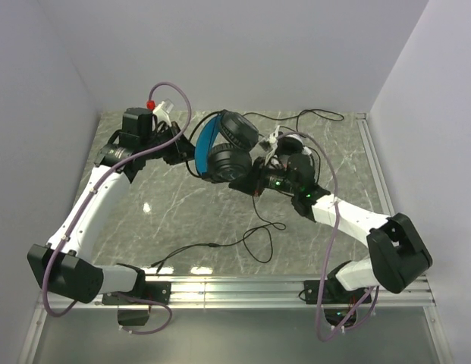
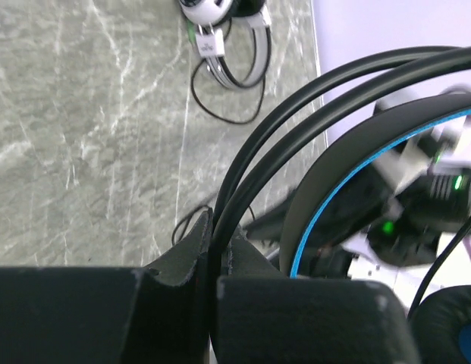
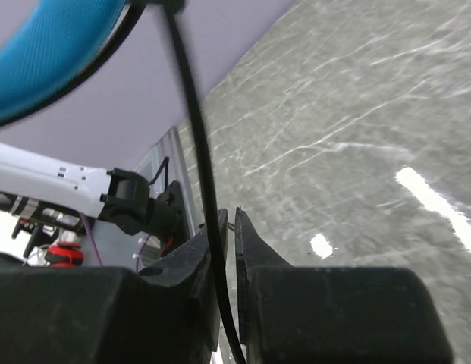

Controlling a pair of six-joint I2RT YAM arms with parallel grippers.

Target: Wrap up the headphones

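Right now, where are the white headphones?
In the top view, the white headphones lie on the table just behind the right gripper, right of the black headphones.

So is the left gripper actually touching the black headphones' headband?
Touching. Left wrist view: left gripper is clamped on the headband, its thin black rails between the fingers, no gap.

table (image 1: 189,208): glossy marble-look | headphones (image 1: 233,130) headband (image 1: 205,141): blue mesh cloth | ear pads (image 1: 224,161): matt, maybe leatherette
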